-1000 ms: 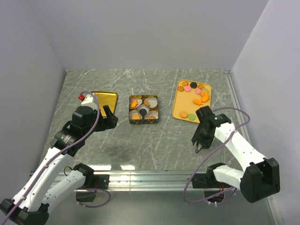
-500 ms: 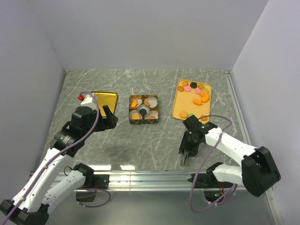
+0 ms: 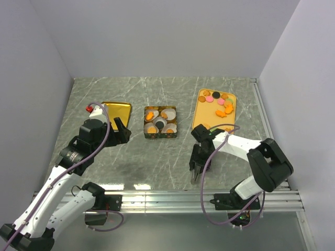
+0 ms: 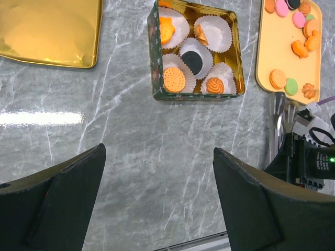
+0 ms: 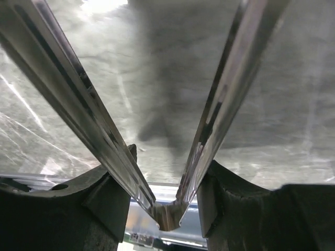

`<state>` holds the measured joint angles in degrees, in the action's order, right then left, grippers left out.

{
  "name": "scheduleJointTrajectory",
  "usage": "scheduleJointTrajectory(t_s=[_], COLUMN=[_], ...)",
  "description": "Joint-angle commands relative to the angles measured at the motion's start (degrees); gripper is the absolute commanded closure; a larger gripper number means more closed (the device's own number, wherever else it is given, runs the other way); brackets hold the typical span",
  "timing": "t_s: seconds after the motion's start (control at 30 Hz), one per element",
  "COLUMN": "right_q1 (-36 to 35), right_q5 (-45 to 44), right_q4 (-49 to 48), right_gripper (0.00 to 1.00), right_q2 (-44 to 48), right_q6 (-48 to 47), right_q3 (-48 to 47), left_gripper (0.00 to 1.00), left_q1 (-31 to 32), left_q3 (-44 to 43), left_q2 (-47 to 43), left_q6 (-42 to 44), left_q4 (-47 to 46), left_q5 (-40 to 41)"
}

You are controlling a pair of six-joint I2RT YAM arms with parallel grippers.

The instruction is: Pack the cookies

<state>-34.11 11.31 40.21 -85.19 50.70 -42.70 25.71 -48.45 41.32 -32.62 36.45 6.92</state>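
Far right on the table (image 4: 131, 120), most cookies (image 4: 278, 79) lie on an orange tray (image 4: 269, 52); others fill paper cups (image 4: 220, 31) in the central tin (image 4: 153, 63). Nearer, the right gripper (image 3: 196, 170) clamps silver tongs (image 4: 276, 125), blades apart. At left, the left gripper (image 4: 158, 151) hangs wide open and empty, near a gold lid (image 4: 47, 31).

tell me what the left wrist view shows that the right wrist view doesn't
Only the left wrist view: the open left gripper, the gold tray, the tin of paper cups, and cookies in it and on the orange tray. Only the right wrist view: a close look at the right gripper shut on the tongs' joined end. Both: the tongs and the marbled table.
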Motion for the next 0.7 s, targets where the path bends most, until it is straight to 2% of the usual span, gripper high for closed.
scheduleJointTrajectory(t_s=[0.0, 0.33, 0.47, 0.5, 0.53, 0.67], right_q1=[-1.14, -2.54, -3.33, -3.59, -3.77, -5.35], right_q5=[-1.99, -3.40, -3.66, -3.75, -3.93, -4.80], right_q4=[-1.01, 2.33, 2.86, 2.95, 3.12, 4.61], right_gripper=[0.45, 0.32, 0.30, 0.28, 0.22, 0.21], right_q2=[-3.31, -7.18, -7.01, -6.92, -6.75, -5.78], right_q6=[-1.74, -3.76, -3.41, -3.24, -2.89, -1.74], right_q3=[-2.91, -6.34, -6.35, -6.35, -6.52, -7.22], left_gripper=[0.10, 0.10, 0.10, 0.10, 0.10, 0.11], left_q1=[0.21, -2.16, -2.33, -2.25, -2.25, -1.90], left_q3=[-0.16, 0.02, 0.02, 0.02, -0.07, -0.16], left_q2=[-0.89, -1.07, -0.89, -0.80, -0.72, 0.07], left_q6=[-0.34, 0.10, 0.10, 0.10, 0.10, 0.01], left_q4=[-1.11, -1.64, -1.55, -1.55, -1.64, -1.29], left_q5=[0.99, -0.33, -0.33, -0.41, -0.50, -0.33])
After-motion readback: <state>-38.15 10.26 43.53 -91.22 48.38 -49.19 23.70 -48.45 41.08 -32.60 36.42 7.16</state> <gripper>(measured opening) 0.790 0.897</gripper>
